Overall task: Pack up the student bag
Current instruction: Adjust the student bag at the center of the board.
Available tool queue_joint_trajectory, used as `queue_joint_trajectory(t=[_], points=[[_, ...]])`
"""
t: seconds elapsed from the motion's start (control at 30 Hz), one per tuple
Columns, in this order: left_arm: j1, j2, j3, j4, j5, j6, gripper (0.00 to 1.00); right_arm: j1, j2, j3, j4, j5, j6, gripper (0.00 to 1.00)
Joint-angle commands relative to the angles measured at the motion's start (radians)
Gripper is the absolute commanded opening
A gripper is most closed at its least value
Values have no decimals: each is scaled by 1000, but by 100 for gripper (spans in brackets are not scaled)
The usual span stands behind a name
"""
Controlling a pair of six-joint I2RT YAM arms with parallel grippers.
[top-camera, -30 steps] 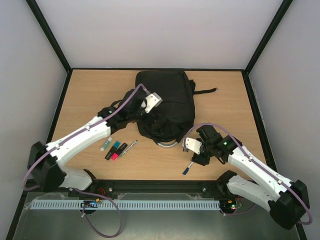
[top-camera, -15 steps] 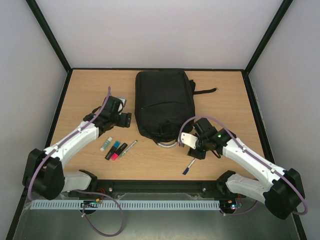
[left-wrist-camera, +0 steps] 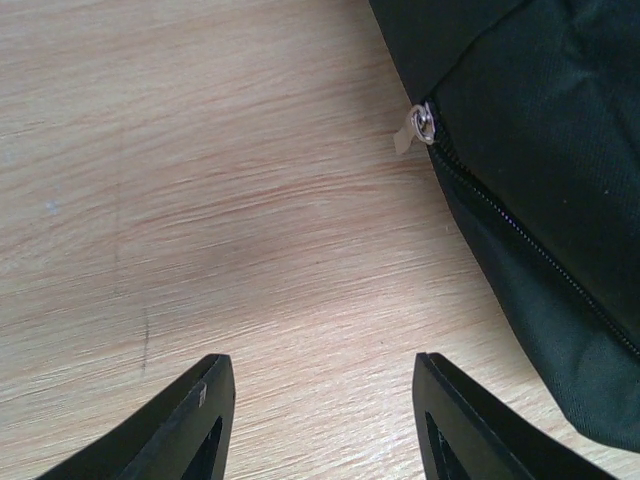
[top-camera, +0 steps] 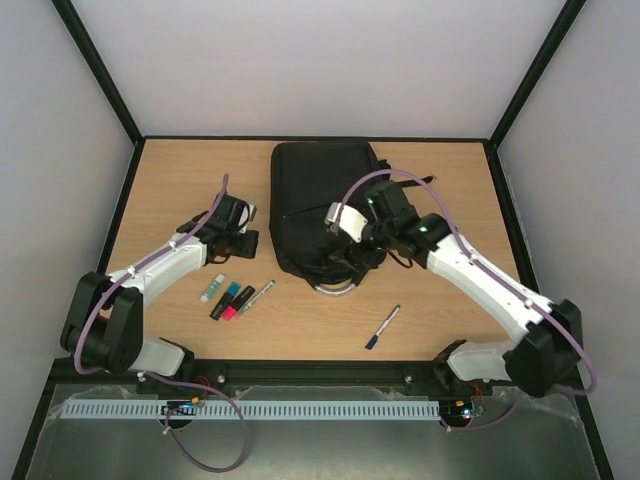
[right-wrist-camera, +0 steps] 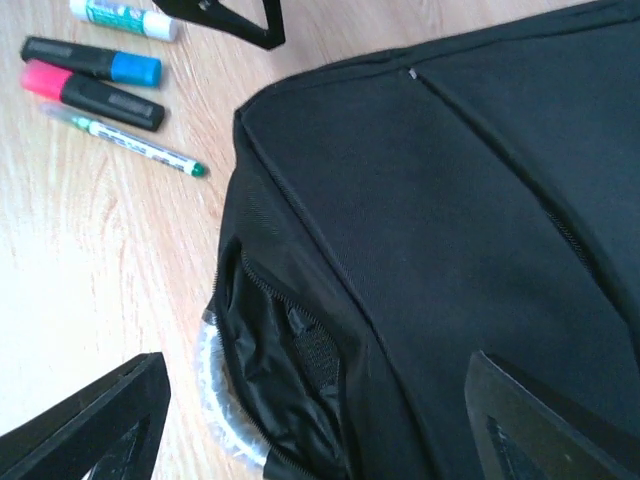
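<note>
The left gripper [left-wrist-camera: 320,385] hangs open and empty over the table [left-wrist-camera: 200,200], just beside the student bag [top-camera: 330,200], which lies flat mid-table. The right gripper [right-wrist-camera: 315,400], wide open and empty above the bag's near end, could pinch loose fabric instead of the zip and drag the bag.

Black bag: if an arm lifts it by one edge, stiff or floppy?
Likely floppy: the bag is soft fabric, and its zip opening gapes slackly beside the grey handle. It lies flat on the table, so a push should slide or bunch it, not tip it. Looks thin, so probably light.
</note>
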Motion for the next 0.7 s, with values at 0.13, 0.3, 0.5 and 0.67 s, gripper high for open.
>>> queue_joint_trajectory(t=[0.13,0.3,0.5,0.67], points=[[5,25,22,-8,6,3,61,36,271,54,69,100,-33,90],[5,18,19,-7,-10,3,62,45,372,46,138,240,-11,92],[5,6,12,5,6,2,62,38,298,-67,182,286,-45,27],[3,-20,5,40,105,16,61,-15,170,-186,179,311,-108,1]])
